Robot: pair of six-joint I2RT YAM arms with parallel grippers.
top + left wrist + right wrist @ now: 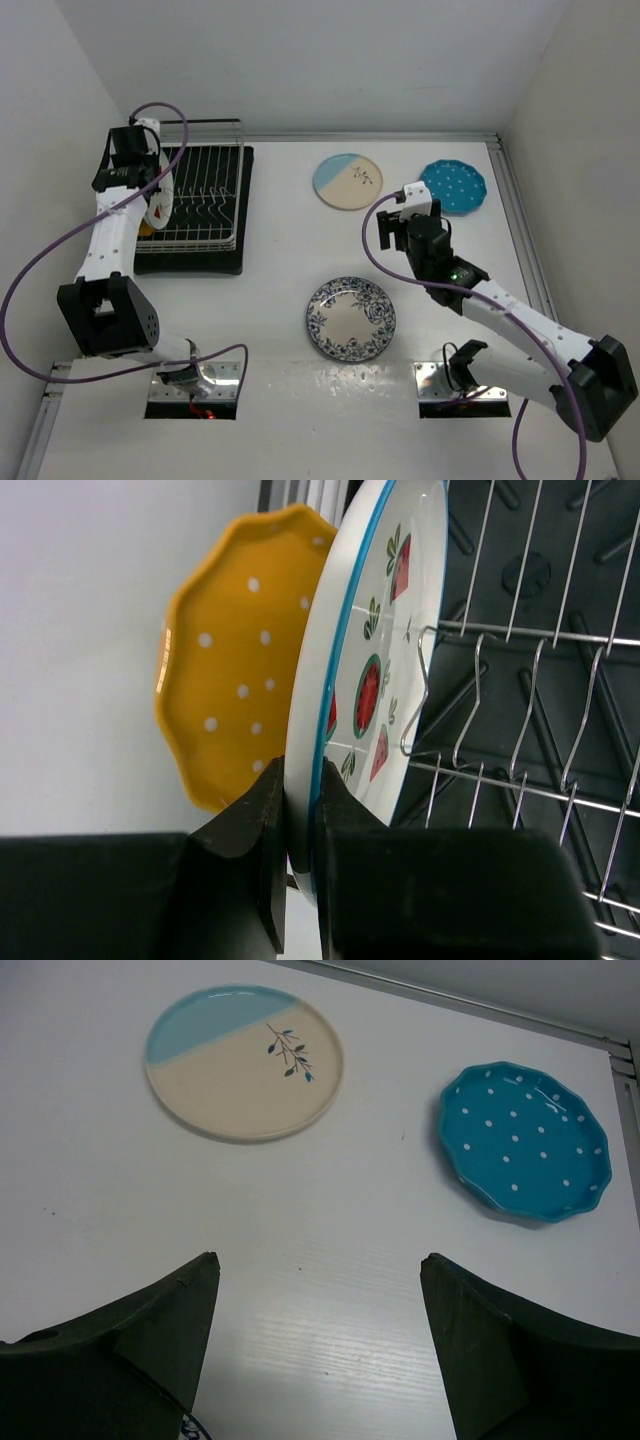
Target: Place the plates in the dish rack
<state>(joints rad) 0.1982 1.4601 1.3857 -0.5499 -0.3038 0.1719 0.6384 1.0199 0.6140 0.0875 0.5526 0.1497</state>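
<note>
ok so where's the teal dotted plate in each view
top external: teal dotted plate lies flat at upper right, near the back wall.
left wrist: not in it.
right wrist: same plate, right side, upper half.
shared landmark: the blue-and-cream sprig plate lies to its left in both, apart from it.

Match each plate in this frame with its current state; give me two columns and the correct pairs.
Plates:
1. strawberry plate
2. yellow dotted plate
3. teal dotted plate
4. blue floral plate

States:
A. flat on the table, nearest its front edge
B. on edge, rim pinched by the left tool
C. flat on the table, toward the far right corner
D. on edge, not gripped, beside a held plate

Pairs: 1-B, 2-D, 3-C, 4-A
</note>
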